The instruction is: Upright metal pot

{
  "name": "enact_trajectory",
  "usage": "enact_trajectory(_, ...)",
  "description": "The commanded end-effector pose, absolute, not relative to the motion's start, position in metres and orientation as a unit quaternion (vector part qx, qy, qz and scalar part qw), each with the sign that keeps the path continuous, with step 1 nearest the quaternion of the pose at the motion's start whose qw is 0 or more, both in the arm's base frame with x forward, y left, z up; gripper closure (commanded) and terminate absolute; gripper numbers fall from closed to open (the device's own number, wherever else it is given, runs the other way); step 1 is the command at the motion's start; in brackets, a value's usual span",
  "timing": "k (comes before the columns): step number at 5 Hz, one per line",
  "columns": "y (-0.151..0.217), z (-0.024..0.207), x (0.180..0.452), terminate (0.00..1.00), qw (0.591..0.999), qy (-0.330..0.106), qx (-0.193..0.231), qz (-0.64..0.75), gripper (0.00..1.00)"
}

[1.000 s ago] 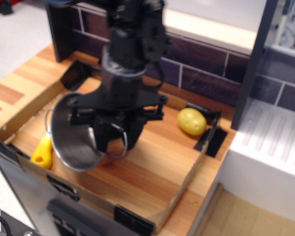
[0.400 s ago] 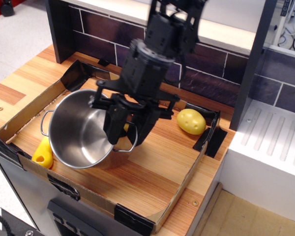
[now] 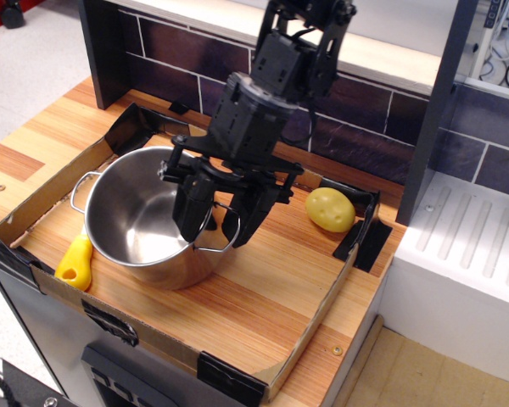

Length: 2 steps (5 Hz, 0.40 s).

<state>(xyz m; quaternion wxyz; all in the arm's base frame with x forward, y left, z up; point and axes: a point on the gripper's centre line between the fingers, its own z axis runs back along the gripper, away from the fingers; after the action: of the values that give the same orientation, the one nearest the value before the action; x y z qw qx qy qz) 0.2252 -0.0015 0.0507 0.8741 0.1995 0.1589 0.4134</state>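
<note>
Pot (image 3: 144, 222) sits left of centre in the frame, inside the shallow cardboard tray (image 3: 322, 314) on the wooden worktop (image 3: 17, 153). You see it standing nearly on its base: the mouth faces up and slightly toward the lower left, so you look straight down onto the shiny bottom inside. Its axis runs close to vertical, with a small lean, as far as this one view lets you judge. One wire handle sticks out at the upper left of the rim; the other hangs at the right, just under the hand (image 3: 214, 219).

Your hand is at the pot's right rim, fingers pointing down. One dark finger looks to be inside the wall and another outside it, which reads as a pinch on the rim, though the contact itself is hidden by the fingers, so you cannot be sure it is closed tight. That rim hold makes sense for the job: gripping the edge gives you the leverage to swing a wide, heavy cylinder onto its base.

A yellow-handled tool (image 3: 75, 264) lies at the pot's lower left, partly tucked under its side. The potato (image 3: 330, 209) rests to the right, apart from the pot and clear of the hand.
</note>
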Motion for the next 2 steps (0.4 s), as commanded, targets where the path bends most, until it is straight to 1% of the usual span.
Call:
enact_trajectory(1,0.0018,0.0744,0.235,0.0,0.899,0.058,0.161,0.404,0.0)
enact_trajectory(2,0.0005,0.0774,0.2383,0.0,0.907,0.051,0.142,0.394,0.0)
